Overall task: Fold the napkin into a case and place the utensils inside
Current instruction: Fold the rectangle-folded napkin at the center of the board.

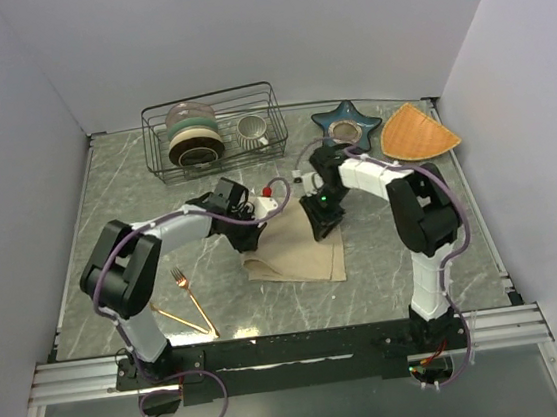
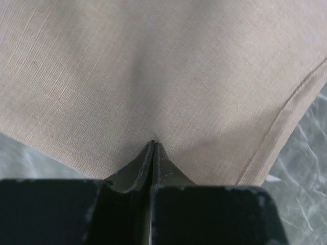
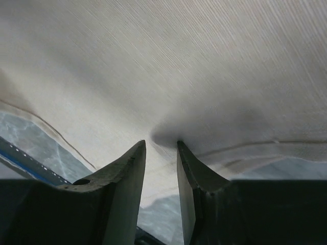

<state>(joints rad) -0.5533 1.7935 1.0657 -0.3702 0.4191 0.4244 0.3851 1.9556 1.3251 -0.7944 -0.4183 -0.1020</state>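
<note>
The beige napkin (image 1: 299,251) lies partly folded on the marble table, between both grippers. My left gripper (image 1: 253,229) is at its left edge with the jaws pressed together, pinching a bit of the cloth (image 2: 168,76) at the tips (image 2: 153,144). My right gripper (image 1: 323,224) is at the napkin's upper right part. Its jaws stand a little apart, with the tips against the cloth (image 3: 179,66) and the gripper (image 3: 161,145) not closed on it. The gold fork (image 1: 190,294) and gold spoon (image 1: 183,320) lie crossed on the table at the near left, away from both grippers.
A wire rack (image 1: 214,130) with stacked dishes and a cup stands at the back. A blue star-shaped dish (image 1: 347,125) and an orange wedge mat (image 1: 416,132) are at the back right. A small red-and-white part (image 1: 269,191) sits on my left gripper.
</note>
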